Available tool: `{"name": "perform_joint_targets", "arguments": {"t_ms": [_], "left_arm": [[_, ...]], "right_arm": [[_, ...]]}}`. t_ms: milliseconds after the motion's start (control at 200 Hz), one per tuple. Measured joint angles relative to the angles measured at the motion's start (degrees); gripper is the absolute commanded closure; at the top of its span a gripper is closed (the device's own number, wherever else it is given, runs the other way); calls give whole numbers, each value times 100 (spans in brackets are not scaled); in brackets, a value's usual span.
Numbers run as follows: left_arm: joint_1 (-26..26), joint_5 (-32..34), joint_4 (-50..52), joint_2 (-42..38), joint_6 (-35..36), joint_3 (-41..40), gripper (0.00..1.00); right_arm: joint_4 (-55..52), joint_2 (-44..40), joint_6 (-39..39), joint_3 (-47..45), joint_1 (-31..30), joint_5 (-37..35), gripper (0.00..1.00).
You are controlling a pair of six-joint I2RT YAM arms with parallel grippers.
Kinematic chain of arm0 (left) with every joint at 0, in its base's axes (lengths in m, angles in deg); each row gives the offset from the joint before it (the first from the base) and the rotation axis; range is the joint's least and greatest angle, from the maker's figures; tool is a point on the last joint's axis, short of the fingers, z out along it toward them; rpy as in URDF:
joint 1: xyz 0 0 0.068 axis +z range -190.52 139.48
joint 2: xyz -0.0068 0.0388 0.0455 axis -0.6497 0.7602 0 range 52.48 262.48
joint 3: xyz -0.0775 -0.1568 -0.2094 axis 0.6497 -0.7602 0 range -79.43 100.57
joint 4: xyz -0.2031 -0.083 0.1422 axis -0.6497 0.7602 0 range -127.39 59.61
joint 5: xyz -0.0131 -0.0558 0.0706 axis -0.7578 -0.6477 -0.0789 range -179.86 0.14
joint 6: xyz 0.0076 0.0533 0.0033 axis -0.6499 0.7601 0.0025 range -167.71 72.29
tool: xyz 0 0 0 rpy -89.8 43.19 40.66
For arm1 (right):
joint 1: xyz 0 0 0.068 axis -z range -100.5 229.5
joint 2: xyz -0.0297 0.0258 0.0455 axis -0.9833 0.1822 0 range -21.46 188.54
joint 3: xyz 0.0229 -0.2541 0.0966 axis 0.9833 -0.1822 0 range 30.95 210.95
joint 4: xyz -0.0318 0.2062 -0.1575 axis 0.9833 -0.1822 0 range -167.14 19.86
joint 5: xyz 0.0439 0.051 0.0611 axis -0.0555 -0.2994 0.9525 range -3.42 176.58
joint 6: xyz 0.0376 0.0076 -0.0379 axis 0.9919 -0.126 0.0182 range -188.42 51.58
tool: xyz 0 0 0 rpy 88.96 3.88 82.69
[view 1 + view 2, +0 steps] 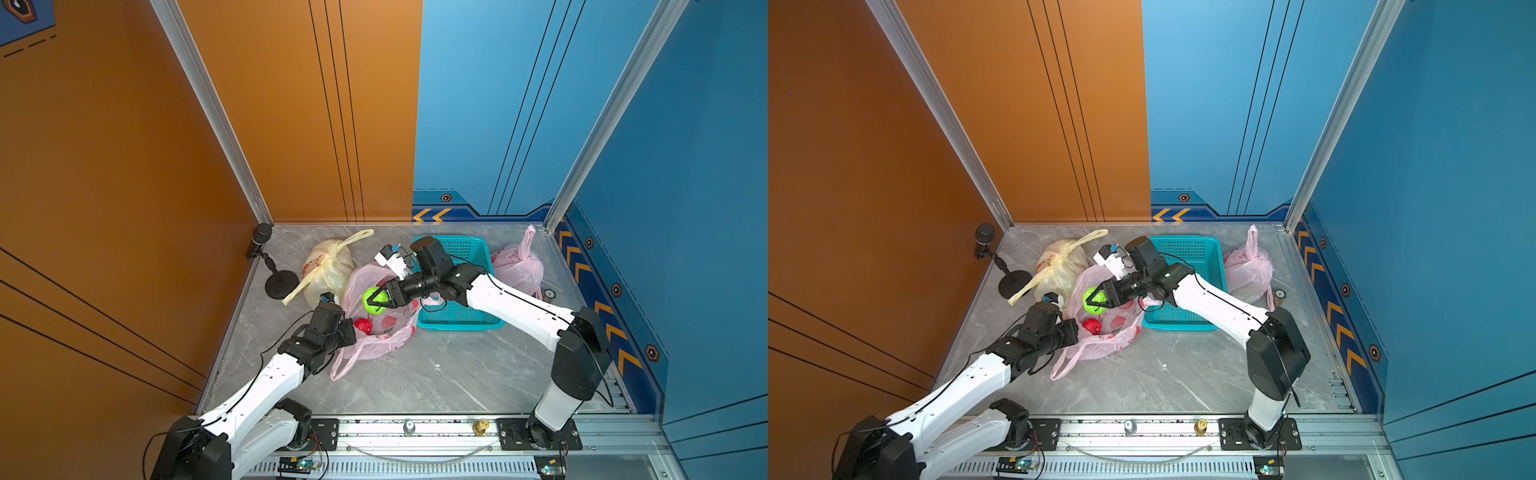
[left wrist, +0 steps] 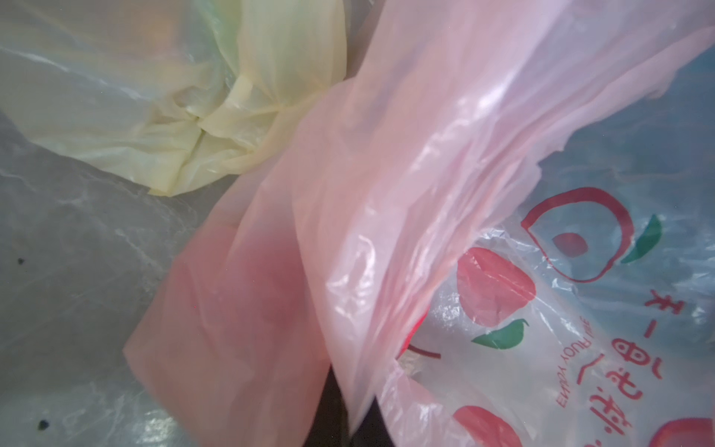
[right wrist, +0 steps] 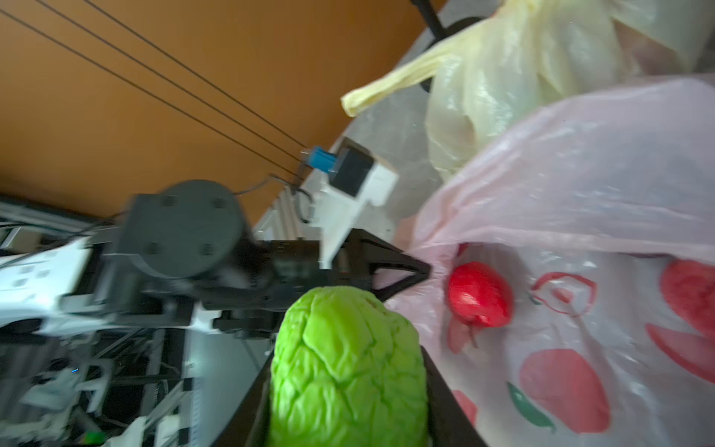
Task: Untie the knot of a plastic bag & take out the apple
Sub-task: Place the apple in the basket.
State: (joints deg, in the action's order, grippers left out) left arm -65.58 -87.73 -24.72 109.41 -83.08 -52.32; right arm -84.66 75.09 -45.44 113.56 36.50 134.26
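I count three plastic bags: one yellow bag (image 1: 328, 266) and two pink, namely one open pink bag (image 1: 374, 343) and one tied pink bag (image 1: 519, 268). There is one red apple (image 1: 363, 325) and one green custard apple, so two pieces of produce. I also see one teal basket (image 1: 457, 326), one black microphone stand (image 1: 280, 284), and two robot arms, a left arm (image 1: 266, 382) and a right arm (image 1: 511, 303).
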Motion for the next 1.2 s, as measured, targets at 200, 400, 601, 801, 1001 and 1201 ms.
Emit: {"name": "perform_joint_targets", "arguments": {"t_ms": [200,400,601,801,1001,1201], "left_arm": [[-332,219,90,116,92,240,98],[-400,396,470,-92,258,540,65],[-400,372,769,-717,452,614,41],[-400,164,997,-1252,627,721,30],[-356,444,1158,-1366,1051,1169,23],[179,511,1005,-393,1620,1687,22]], "right_arm": [[-372,-868,-79,236,859,-776,74],[-1349,-728,-433,330,1565,-3187,74],[-1897,199,-584,74,1875,-4360,74],[-2184,946,-675,13,1945,-4874,74],[-2297,1270,-758,13,1945,-4944,48],[-2347,1156,-857,-22,1945,-4843,30]]}}
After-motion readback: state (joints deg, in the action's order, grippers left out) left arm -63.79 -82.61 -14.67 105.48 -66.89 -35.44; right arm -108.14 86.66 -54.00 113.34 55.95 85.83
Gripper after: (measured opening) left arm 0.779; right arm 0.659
